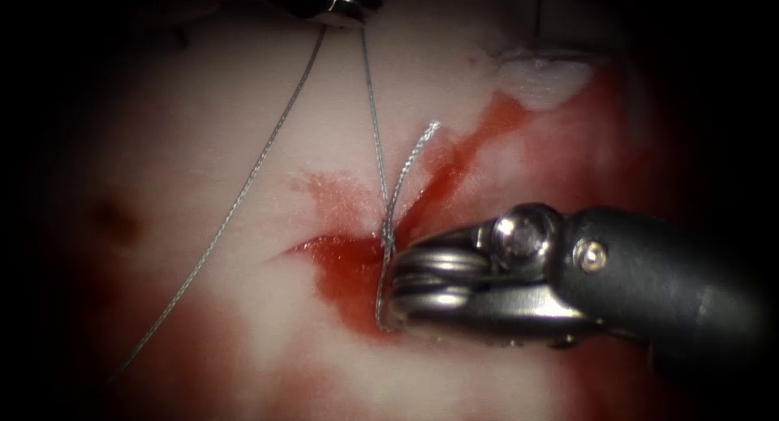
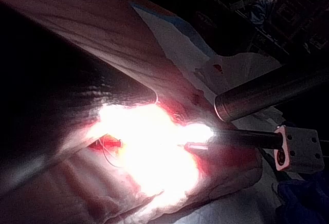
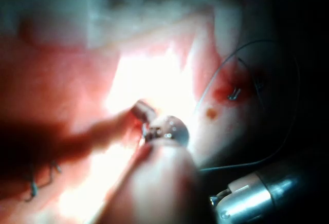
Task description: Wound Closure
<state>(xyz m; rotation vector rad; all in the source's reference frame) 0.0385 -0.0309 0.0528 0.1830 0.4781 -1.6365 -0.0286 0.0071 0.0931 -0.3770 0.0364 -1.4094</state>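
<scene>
The cut (image 1: 454, 165) runs aslant across the pale tissue (image 1: 203, 129), with red fluid (image 1: 345, 267) pooled at its lower end. Two thread strands twist together at the cut (image 1: 387, 238). One strand (image 1: 372, 105) rises taut to my left tool (image 1: 337, 3) at the top edge, which is shut on it. A frayed cut end (image 1: 422, 141) sticks up to the right. Below the twist the thread curls against the tip of my right tool (image 1: 388, 307), which lies just right of the pool. In the right wrist view its wrist (image 3: 167, 129) sits over the brightly lit tissue.
A second long strand (image 1: 235, 202) falls from the left tool toward the lower left, left of the cut. A raised pale flap of tissue (image 1: 544, 76) lies at the upper right. Earlier stitches (image 3: 234, 93) mark the tissue in the right wrist view.
</scene>
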